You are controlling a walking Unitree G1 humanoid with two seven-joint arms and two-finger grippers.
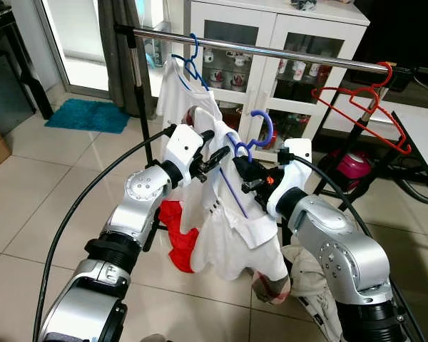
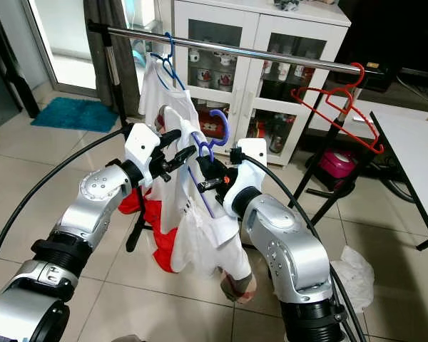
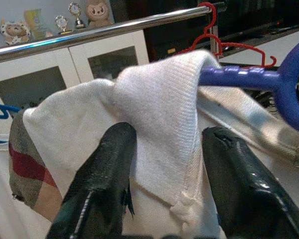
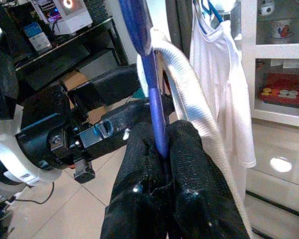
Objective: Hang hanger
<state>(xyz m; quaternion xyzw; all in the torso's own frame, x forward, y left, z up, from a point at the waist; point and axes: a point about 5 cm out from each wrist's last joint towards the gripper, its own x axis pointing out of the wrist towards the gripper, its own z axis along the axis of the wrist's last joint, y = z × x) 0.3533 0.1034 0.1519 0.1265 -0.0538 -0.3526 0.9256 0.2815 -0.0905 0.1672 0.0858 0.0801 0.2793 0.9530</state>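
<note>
right tool [image 1: 248, 176] clamped on blue hanger [image 1: 260, 135] | left tool [image 1: 215, 158] spread, fingers either side of shirt [image 1: 232, 235] collar | hanger dressed, held below rail [image 1: 271, 51], hook not yet over it | left: lift, hook on

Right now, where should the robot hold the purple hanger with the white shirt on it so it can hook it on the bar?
Probably by the straight neck just under the hook, coming from the right. The right gripper already pinches the purple hanger there, so its hook stays free and points up toward the rail. The left gripper straddles the white shirt collar.
</note>
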